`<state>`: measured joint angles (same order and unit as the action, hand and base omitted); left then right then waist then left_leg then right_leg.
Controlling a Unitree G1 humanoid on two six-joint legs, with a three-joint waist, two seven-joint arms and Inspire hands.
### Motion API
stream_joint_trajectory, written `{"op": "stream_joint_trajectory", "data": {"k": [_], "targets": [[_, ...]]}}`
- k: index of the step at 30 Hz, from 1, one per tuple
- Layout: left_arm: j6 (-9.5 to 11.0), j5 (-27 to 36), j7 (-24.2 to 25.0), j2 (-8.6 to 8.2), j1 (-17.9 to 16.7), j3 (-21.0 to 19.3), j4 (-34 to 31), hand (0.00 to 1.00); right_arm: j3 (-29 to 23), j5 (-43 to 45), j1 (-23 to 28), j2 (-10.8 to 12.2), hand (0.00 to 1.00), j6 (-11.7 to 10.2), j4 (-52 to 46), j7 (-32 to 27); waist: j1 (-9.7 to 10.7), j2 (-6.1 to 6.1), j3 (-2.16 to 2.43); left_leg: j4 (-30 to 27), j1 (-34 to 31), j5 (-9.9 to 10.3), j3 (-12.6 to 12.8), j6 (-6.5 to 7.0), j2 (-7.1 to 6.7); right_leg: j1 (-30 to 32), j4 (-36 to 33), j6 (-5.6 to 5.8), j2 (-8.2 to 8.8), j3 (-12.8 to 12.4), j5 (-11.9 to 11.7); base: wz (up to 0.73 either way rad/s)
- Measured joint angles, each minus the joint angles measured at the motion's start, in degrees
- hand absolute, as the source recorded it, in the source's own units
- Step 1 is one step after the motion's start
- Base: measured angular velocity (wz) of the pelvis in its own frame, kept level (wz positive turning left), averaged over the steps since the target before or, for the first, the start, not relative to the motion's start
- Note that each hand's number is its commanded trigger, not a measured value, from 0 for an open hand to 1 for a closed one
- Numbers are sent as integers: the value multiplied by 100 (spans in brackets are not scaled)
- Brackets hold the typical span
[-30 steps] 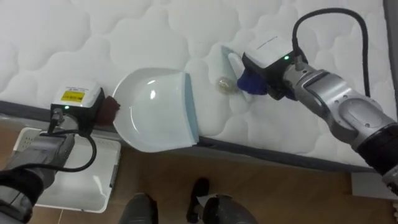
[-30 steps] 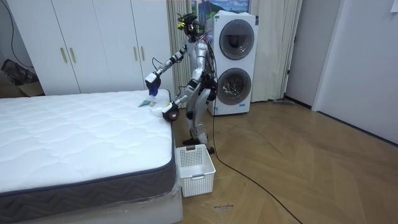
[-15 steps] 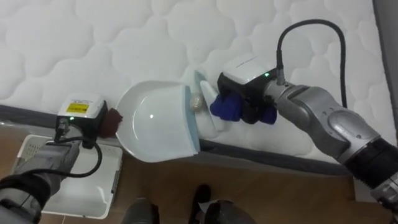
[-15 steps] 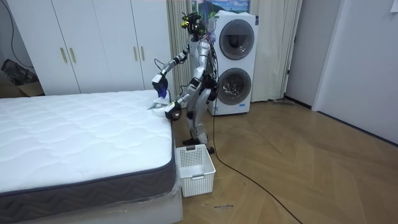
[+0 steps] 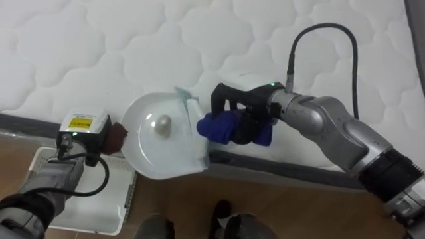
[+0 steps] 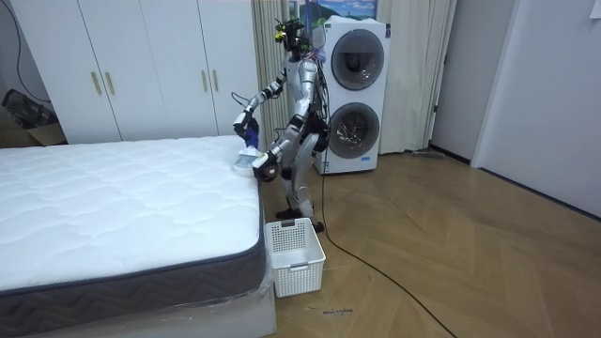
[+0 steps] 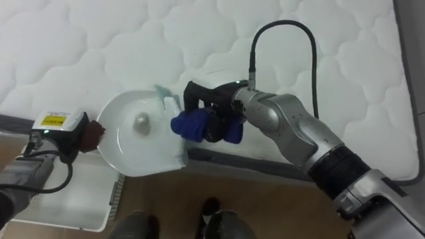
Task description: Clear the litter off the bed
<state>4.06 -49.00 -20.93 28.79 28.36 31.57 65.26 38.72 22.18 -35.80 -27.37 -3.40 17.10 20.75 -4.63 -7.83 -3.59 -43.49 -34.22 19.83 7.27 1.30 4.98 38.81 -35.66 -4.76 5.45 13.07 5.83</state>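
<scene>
Left eye view: your right hand (image 5: 232,127), fingers curled round the small brush (image 5: 188,109), sits at the dustpan (image 5: 149,154) mouth. The crumpled ball (image 5: 161,123) lies inside, just left of the brush. Your left hand (image 5: 83,129) grips the dustpan's back at the mattress (image 5: 99,53) edge.

Room view: you stand at the mattress corner, near the white basket (image 6: 296,253).

A white wardrobe (image 6: 122,70) lines the back wall. In the room view, stacked washers (image 6: 362,94) stand to its right, with curtains (image 6: 418,75) beside them, on a wood floor (image 6: 451,253).
</scene>
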Motion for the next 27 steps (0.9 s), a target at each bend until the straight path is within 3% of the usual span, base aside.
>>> {"op": "stream_joint_trajectory", "data": {"k": [5, 7, 12, 21, 27], "targets": [[15, 6, -91, -216, -80, -97, 81, 100, -11, -535, 6, 21, 100, -347, 1, 112, 104, 150, -11, 9, -5, -10, -33, 20, -101, 21, -101, 47, 71, 7, 53, 8], [15, 4, -93, -252, -88, -110, 84, 100, -17, -691, 7, 19, 100, -477, 12, 116, 152, 160, -8, 27, -8, -17, -97, 30, -176, 23, -131, 64, 143, 37, 89, 16], [51, 7, -92, -267, -89, -110, 65, 100, -219, -797, 115, 18, 100, -666, 224, 44, 190, 147, 1, 62, -11, -19, -123, 41, -203, 6, -131, 92, 155, 46, 104, 5], [175, 10, -166, -267, -143, -234, 68, 100, -815, -826, 394, -55, 100, -778, 937, -526, 326, 139, 1, 123, 6, -5, -123, 80, -240, 11, -115, 167, 140, -26, 116, 1], [324, 61, -299, -244, -145, -236, 45, 100, -932, -844, 582, -157, 100, -798, 1194, -814, 424, 139, 0, 122, 3, 17, -106, 99, -224, 10, -64, 176, 129, -17, 110, -1]]}}
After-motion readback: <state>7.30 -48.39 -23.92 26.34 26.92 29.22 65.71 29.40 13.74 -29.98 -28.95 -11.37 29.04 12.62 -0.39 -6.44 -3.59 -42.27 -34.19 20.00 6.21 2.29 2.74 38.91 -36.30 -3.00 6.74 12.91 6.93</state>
